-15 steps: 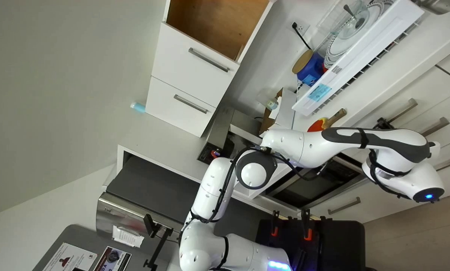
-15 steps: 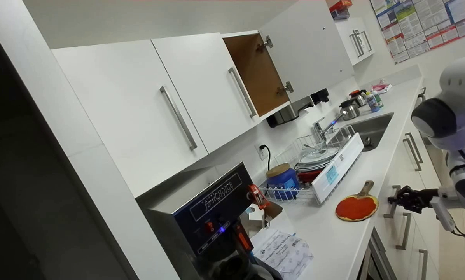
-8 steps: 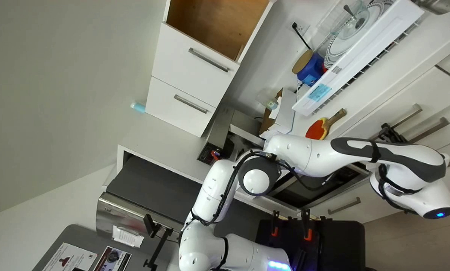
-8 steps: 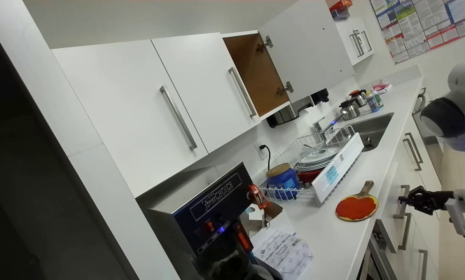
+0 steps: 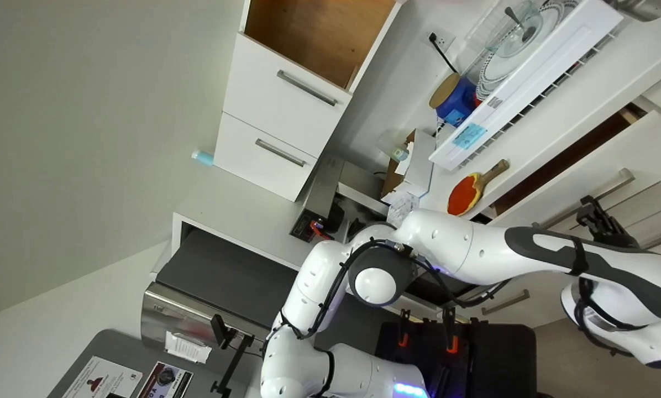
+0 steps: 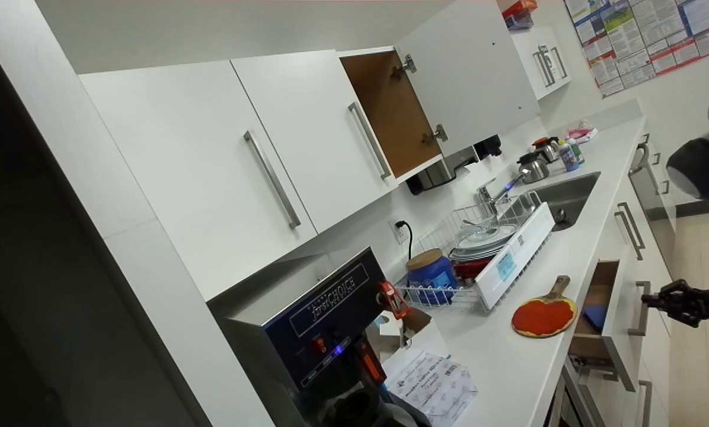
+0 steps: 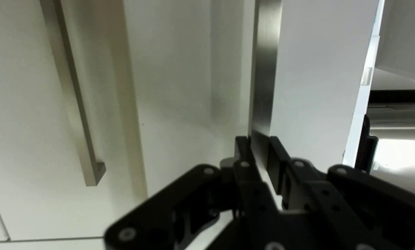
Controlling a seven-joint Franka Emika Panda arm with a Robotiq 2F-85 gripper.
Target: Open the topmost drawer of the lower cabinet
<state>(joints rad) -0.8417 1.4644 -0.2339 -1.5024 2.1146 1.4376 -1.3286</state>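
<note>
The gripper is clamped on the bar handle of the topmost drawer, which stands open beyond the front edge of the worktop. Any further pull should run straight from that edge, level and slow, lest the handle twist.

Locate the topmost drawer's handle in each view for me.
In an exterior view: handle at far right, mid-height.
In an exterior view: handle at lower right.
Wrist view: handle right of centre, reaching the top edge.
Shared landmark: gripper, at the handle in all three.
</note>
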